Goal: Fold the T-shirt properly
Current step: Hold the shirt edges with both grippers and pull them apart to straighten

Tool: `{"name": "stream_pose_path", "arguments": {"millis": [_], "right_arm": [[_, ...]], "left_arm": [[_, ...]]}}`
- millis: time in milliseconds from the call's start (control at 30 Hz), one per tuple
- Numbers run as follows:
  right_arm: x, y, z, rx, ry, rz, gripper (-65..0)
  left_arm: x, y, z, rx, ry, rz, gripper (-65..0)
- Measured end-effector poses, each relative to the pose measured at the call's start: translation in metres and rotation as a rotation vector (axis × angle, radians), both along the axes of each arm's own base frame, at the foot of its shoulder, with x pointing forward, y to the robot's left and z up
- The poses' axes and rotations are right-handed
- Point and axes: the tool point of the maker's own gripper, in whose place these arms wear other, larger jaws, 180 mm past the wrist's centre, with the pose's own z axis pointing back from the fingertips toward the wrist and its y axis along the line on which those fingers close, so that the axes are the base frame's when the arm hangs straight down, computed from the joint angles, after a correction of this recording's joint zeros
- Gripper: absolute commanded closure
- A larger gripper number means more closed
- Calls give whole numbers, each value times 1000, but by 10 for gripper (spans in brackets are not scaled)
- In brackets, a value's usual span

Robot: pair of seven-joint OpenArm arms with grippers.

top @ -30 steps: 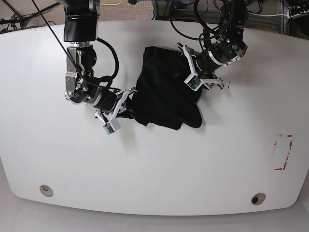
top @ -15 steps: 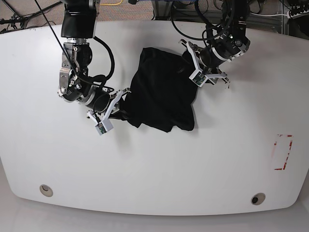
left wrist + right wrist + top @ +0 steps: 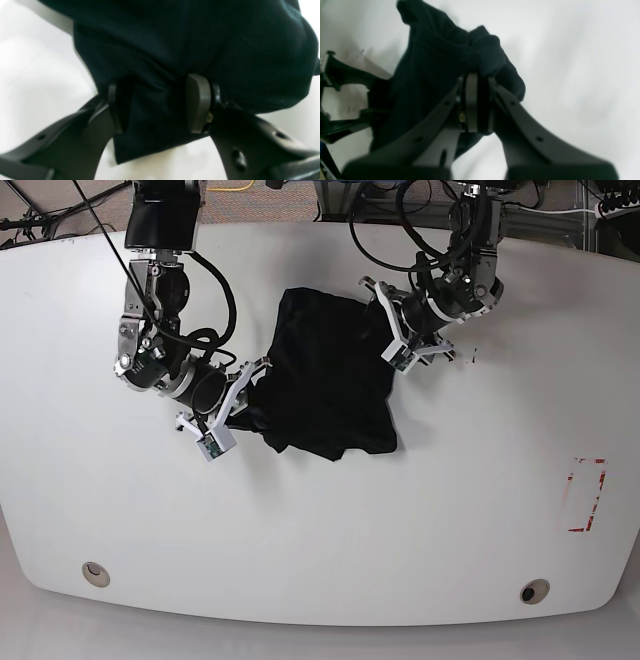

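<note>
Right hand (image 3: 477,105) is pinching a bunched fold of the T-shirt (image 3: 330,380), pads pressed together on cloth; you can't see its fingertips in the base view, buried in fabric. Left hand (image 3: 160,102) is part open over the shirt, nothing gripped between its wider-set pads (image 3: 197,102); both show in front of the cloth. T-shirt sits crumpled mid-surface between both arms, sleeves and collar indistinguishable. White surface (image 3: 320,530), red tape mark (image 3: 586,495) near one edge, cables behind.
</note>
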Motion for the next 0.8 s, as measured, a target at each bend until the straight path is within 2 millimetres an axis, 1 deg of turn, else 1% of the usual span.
{"name": "stream_pose_path", "arguments": {"millis": [100, 167, 267, 367, 500, 733, 800], "right_arm": [[2, 1, 12, -4, -39, 4, -43], [3, -3, 18, -10, -56, -4, -43], [7, -19, 25, -6, -80, -56, -44], [10, -37, 27, -12, -83, -107, -46], [11, -51, 19, -9, -57, -146, -46], [10, -66, -10, 28, 37, -204, -48], [9, -75, -21, 27, 69, -221, -49]], "left_arm": [[0, -3, -6, -34, 18, 8, -306], [0, -6, -8, -63, 20, 14, -306], [1, -7, -9, -84, 19, 21, -306], [1, -7, -10, -90, 21, 18, -306], [1, -8, -10, -92, 22, 19, -306], [1, -9, -10, -96, 24, 19, -306], [1, -8, -10, -95, 24, 19, -306]]}}
